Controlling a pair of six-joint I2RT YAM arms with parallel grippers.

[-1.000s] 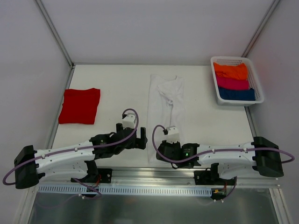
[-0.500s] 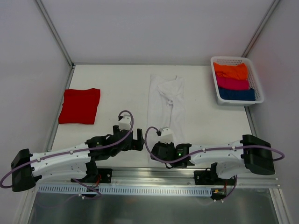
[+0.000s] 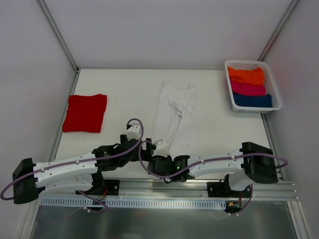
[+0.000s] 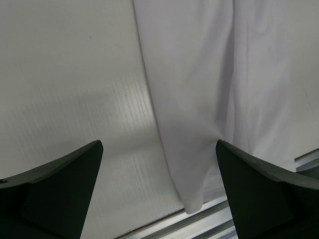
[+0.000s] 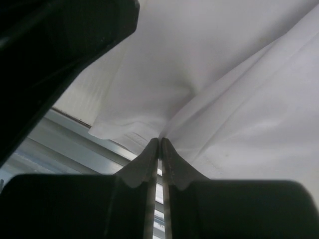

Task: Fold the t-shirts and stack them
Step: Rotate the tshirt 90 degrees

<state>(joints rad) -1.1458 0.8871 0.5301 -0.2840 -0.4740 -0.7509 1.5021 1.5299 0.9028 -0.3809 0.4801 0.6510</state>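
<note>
My right claw (image 5: pixel 159 145) is pinched almost shut on the near hem of the white shirt (image 5: pixel 224 74). The cloth bunches into folds right at my fingertips. A large dark blur fills the upper left of my right wrist view, and it is my own left claw.

My left claw (image 4: pixel 158 145) is spread wide and holds nothing. It sits just left of the white shirt's near end, and one edge of that shirt runs down between my two fingers (image 4: pixel 60 189). That wrist view cuts off all but this strip of cloth.

From above, only my right fingertips are hidden under my own wrist and purple cables (image 3: pixel 135 130). The white shirt's near end disappears beneath them. The rest of the white shirt lies on the table (image 3: pixel 124 89) as a long narrow strip, creased down its middle, running away from me.

The red shirt (image 3: pixel 85 113) lies folded into a flat rectangle, well to the left of the white shirt and apart from it.

A white basket (image 3: pixel 277 102) sits well to the right of the white shirt's far end. It holds three folded cloths in a row: an orange cloth (image 3: pixel 245 75) farthest from me, a pink cloth (image 3: pixel 247 89) in the middle, and a blue cloth (image 3: pixel 253 100) nearest.
</note>
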